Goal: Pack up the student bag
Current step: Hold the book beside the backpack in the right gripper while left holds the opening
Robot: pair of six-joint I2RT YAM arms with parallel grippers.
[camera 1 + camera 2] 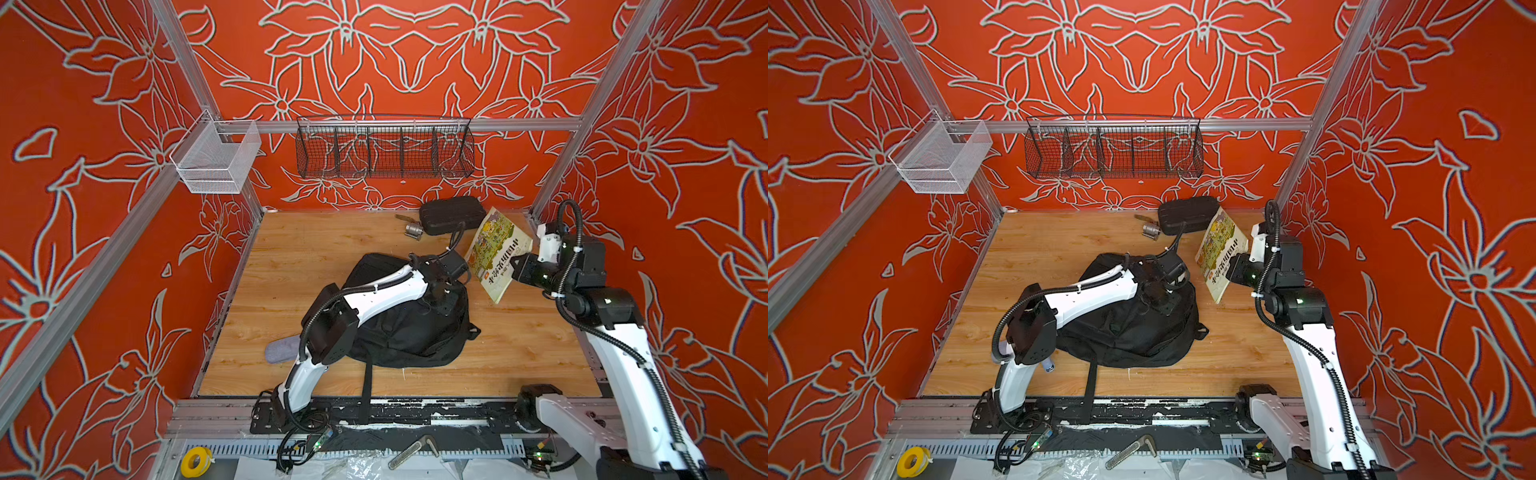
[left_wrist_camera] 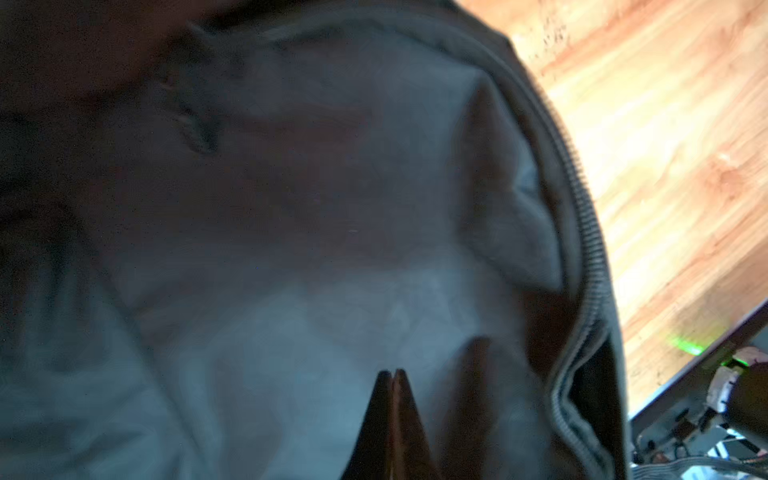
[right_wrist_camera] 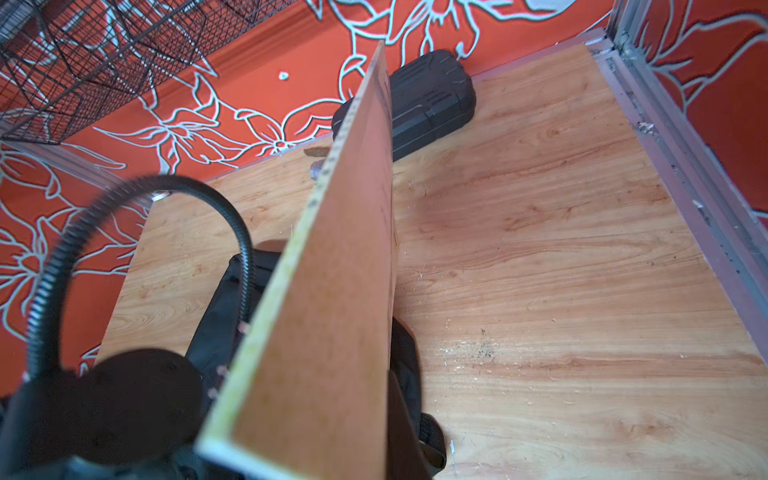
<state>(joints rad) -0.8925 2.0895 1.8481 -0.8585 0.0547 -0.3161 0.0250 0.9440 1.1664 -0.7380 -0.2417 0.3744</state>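
Observation:
The student bag (image 1: 407,336) (image 1: 1133,336), soft and black, lies in the middle of the wooden floor with one strap trailing toward the front edge. My left gripper (image 1: 444,306) (image 2: 392,372) points down at the bag's upper part near its zip; its tips are pressed together and shut, and no fabric shows between them. In the left wrist view the bag's fabric (image 2: 291,208) fills most of the frame. My right gripper (image 1: 521,266) is shut on a yellow illustrated book (image 1: 494,253) (image 3: 332,291), held tilted above the floor just right of the bag.
A black hard-shell case (image 1: 451,216) and a small metal item (image 1: 413,230) lie at the back wall. A grey object (image 1: 282,349) lies left of the bag under my left arm. A black wire basket (image 1: 384,151) and a white mesh basket (image 1: 216,162) hang on the rail.

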